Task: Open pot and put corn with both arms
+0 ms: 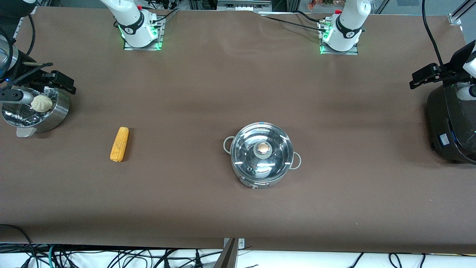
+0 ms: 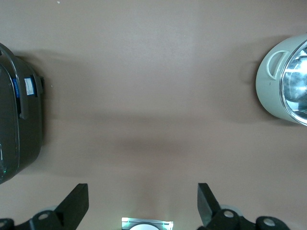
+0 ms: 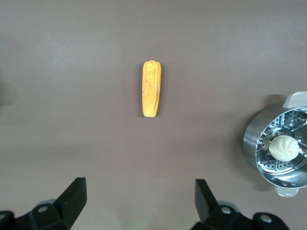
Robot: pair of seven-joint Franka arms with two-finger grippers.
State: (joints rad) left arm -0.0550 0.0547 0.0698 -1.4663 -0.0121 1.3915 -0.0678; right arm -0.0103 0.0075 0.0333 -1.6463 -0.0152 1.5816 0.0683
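I read no brand or text anywhere; the black cooker (image 2: 19,115) carries a small blue-and-white label, too small to read, and green lights glow at both arm bases.

Pot (image 1: 261,155) sits mid-table with its glass lid (image 1: 260,150) on and the round knob (image 1: 263,149) centred; two pale loop handles stick out at its sides; it is closed. Corn (image 1: 119,144) lies flat on the brown table (image 1: 238,216), toward the right arm's end, well apart from the pot, alone.

Right gripper (image 3: 139,201) hangs up in the air at its own end of the table, over the steamer's edge in the front view — fingers (image 3: 74,196) spread wide, nothing between them; its wrist view looks down on the corn and on the steel steamer (image 1: 41,111) with a white bun (image 1: 42,103) inside.

Left gripper (image 2: 142,203) hangs high at the other end, above the black cooker — fingers apart too, holding nothing; its wrist view shows bare table between the cooker and the pot's edge.

Both arms wait clear of the task's things; neither touches anything.
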